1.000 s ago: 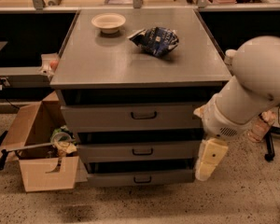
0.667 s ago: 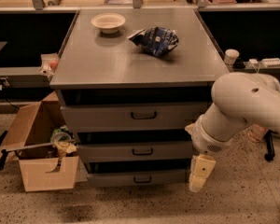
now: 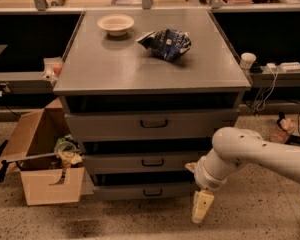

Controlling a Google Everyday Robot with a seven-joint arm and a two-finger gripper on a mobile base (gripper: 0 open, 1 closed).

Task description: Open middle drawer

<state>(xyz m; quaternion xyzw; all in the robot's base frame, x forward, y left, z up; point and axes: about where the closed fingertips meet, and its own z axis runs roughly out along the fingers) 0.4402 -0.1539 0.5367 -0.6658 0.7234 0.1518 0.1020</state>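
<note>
Arm (image 3: 255, 151): white, enters from right, bent down-left.
Gripper (image 3: 200, 217): points at floor, just below-right of the middle drawer (image 3: 120, 163), not touching.
Fingers (image 3: 204, 203): wide open, empty.

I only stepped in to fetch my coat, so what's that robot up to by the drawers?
A white robot arm reaches in from the right, low in front of a grey cabinet with three drawers. Its claw hangs pointing at the floor near the right end of the bottom drawer, on no handle. The middle drawer looks shut, with nothing on its small handle. A bowl and a crumpled blue bag sit on top.
</note>
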